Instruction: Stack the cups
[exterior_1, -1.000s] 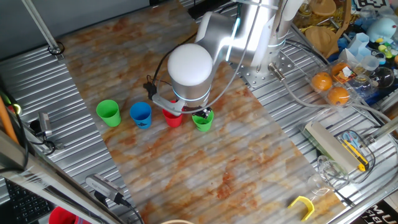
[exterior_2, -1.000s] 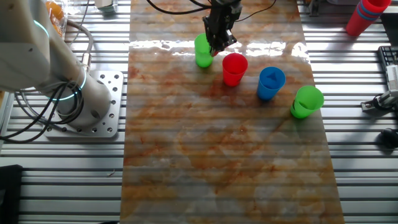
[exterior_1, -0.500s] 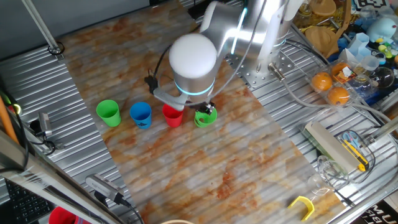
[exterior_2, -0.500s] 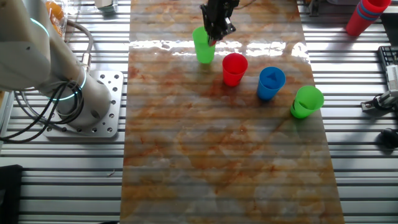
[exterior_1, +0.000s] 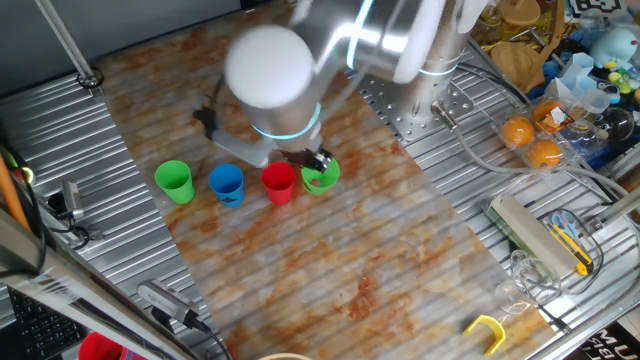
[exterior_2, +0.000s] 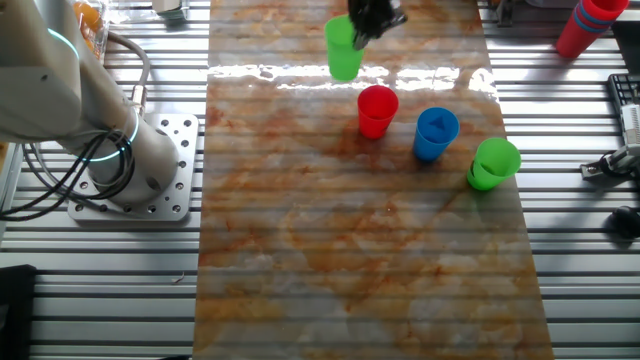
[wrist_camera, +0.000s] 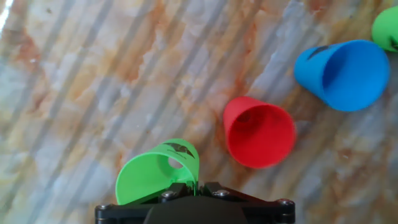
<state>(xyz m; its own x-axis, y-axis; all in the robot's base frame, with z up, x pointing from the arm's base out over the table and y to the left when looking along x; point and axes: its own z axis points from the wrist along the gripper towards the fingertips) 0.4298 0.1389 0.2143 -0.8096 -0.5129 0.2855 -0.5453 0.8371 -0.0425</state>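
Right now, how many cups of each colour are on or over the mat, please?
Green cups: 2, one held by the tool over the mat, one at the row's end
Red cup: 1
Blue cup: 1
Total: 4

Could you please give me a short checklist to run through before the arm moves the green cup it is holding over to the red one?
1. Held green cup gripped at its rim by the gripper: ok.
2. Cup lifted off the table: ok, judging by the other fixed view.
3. Red cup upright, mouth open: ok.
4. Blue cup and second green cup stand apart from the red cup: ok.
5. Held cup centred over the red cup: not ok, it is off to one side.
6. Grip firmness: cannot tell.
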